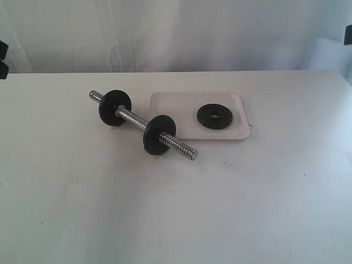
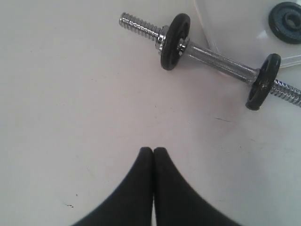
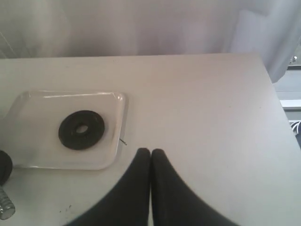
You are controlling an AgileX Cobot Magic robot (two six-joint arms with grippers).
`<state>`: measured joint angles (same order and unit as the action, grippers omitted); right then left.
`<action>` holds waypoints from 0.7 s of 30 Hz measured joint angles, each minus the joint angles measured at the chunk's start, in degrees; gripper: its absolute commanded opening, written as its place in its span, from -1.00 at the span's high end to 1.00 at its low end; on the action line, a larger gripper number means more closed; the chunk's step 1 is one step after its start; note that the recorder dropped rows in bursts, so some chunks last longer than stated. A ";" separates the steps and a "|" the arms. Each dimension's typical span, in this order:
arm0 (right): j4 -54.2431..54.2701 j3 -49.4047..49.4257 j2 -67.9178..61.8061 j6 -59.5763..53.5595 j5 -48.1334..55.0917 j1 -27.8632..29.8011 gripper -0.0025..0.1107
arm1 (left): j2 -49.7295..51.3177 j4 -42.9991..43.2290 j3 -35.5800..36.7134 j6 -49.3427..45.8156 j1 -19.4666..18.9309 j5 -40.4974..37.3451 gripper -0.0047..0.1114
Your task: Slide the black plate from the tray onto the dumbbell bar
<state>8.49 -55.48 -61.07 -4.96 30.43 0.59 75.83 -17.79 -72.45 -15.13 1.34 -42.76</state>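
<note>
A black plate (image 1: 214, 116) (image 3: 82, 129) (image 2: 286, 15) lies flat in the white tray (image 1: 176, 107) (image 3: 37, 103) at the table's middle back. Left of the tray the chrome dumbbell bar (image 1: 133, 117) (image 2: 218, 60) rests on the table, slanting toward the front. Two more black discs (image 1: 115, 107) (image 1: 159, 135) stand on it, one toward each end. Only a bit of each gripper shows in the exterior view. My left gripper (image 2: 154, 150) is shut and empty above bare table, well short of the bar. Also shut and empty, my right gripper (image 3: 150, 152) hovers beside the tray's corner.
The white table (image 1: 176, 209) runs back to a white curtain (image 1: 176, 33). Its right edge (image 3: 277, 94) shows in the right wrist view, with a dark floor and cables beyond it. The bar's near threaded end (image 1: 184, 149) points to the table's front.
</note>
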 measured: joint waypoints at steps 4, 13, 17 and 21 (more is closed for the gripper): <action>1.77 0.00 -3.81 -3.73 0.00 0.00 0.96 | 9.02 -1.72 -6.60 -2.99 0.00 -4.32 0.92; 4.89 -0.70 -9.85 -9.46 1.93 0.00 0.96 | 22.66 -7.40 -20.97 -10.98 0.00 -12.39 0.92; 5.28 -4.57 -15.13 -9.68 9.91 -0.12 0.96 | 31.00 -12.08 -29.50 -18.91 0.62 -17.60 0.47; 5.39 -5.62 -19.18 -9.68 12.60 -0.12 0.96 | 36.69 -12.59 -33.31 -23.82 3.00 -17.12 -0.14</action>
<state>13.88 -61.10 -80.26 -14.64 43.03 0.47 112.52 -30.38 -105.76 -38.94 4.33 -59.87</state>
